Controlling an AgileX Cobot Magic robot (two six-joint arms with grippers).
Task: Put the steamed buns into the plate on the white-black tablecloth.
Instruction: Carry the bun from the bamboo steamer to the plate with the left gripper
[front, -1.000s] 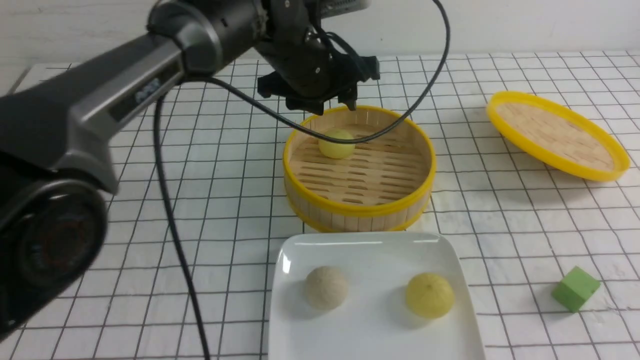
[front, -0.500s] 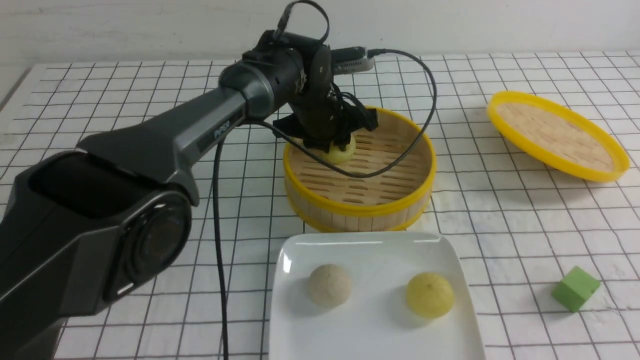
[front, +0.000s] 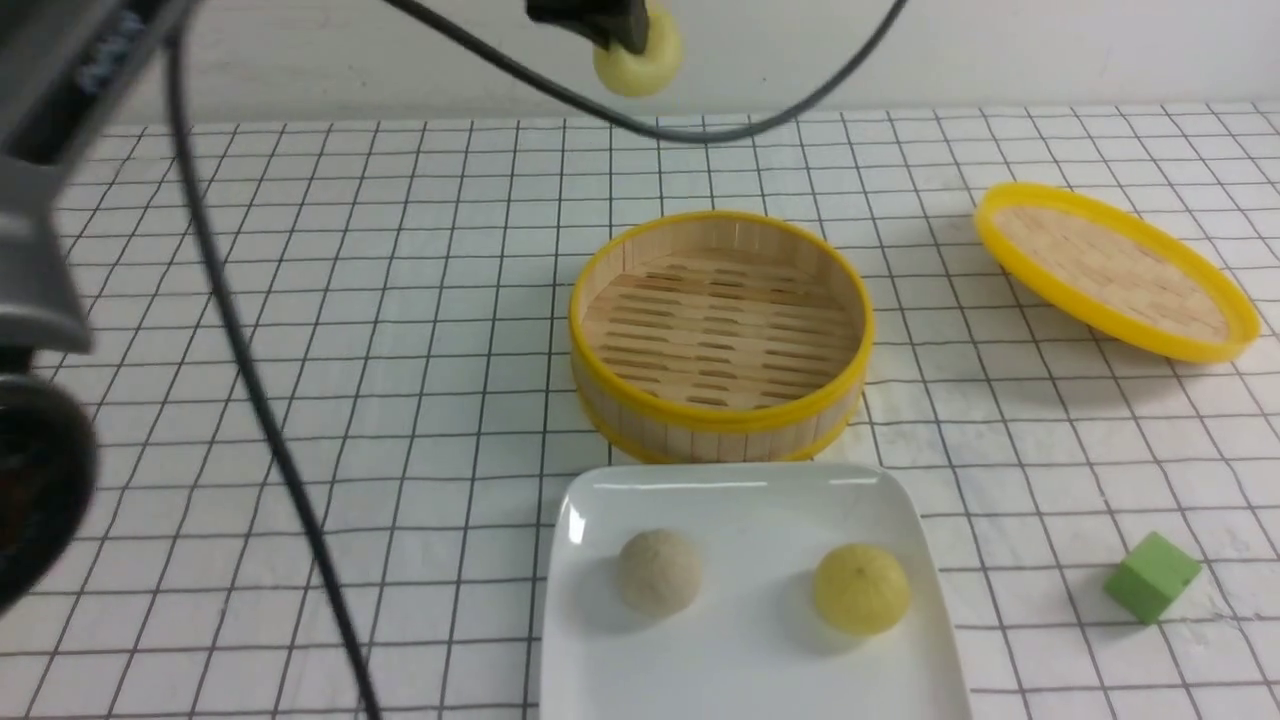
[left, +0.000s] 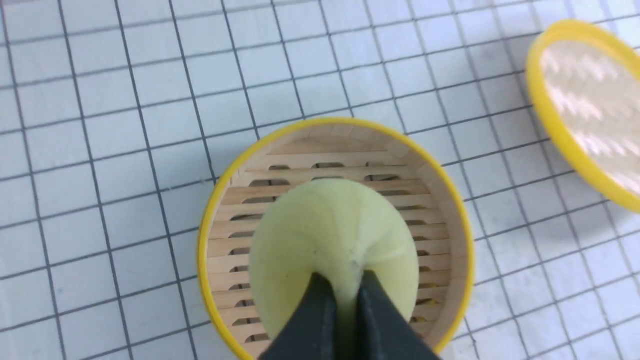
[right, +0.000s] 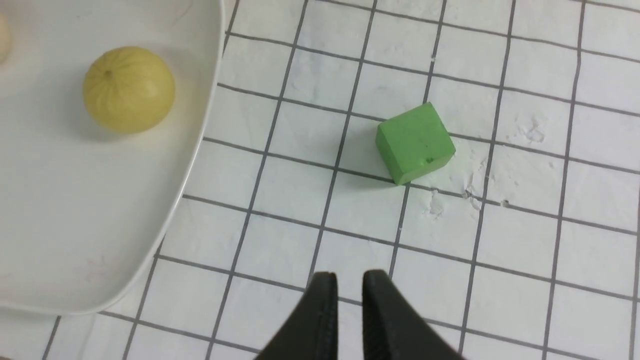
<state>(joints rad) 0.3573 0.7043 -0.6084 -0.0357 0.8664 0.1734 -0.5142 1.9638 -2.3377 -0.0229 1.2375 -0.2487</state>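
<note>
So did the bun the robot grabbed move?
Yes. The pale yellow bun rose out of the steamer basket, held high above it by the left gripper.

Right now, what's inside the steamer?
Only bare slats show in the steamer; its near floor edge hides behind the rim. The left gripper holds a bun above it.

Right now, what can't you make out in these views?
- Front view: left gripper mostly cut off by the top edge; only its tips on the held bun show.
- Left wrist view: held bun hides part of the steamer basket floor.
- Right wrist view: off-white bun cut by the frame edge.
</note>
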